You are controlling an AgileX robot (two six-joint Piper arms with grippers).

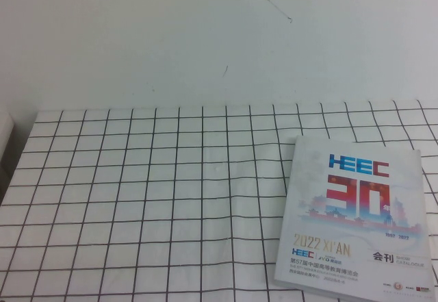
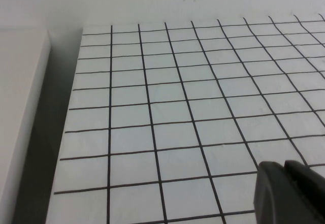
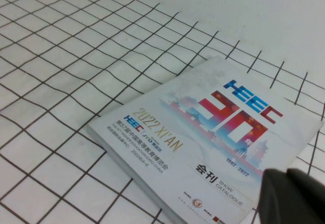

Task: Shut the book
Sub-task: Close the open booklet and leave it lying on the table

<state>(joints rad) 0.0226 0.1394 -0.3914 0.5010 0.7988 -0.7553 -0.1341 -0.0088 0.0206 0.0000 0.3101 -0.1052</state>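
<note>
I am logging the book (image 1: pixel 356 216) as lying closed and flat, front cover facing up, on my right side of the gridded cloth (image 1: pixel 137 199) near its front edge, sitting slightly askew to the grid. White cover is showing blue "HEEC", red "30", gold "2022 XI'AN".

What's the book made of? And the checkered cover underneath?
Book: paper, smooth printed cover, maybe slightly glossy. Checkered cover: probably cloth; its lines waver. Left gripper and right gripper hover above, dark, touching nothing.
</note>
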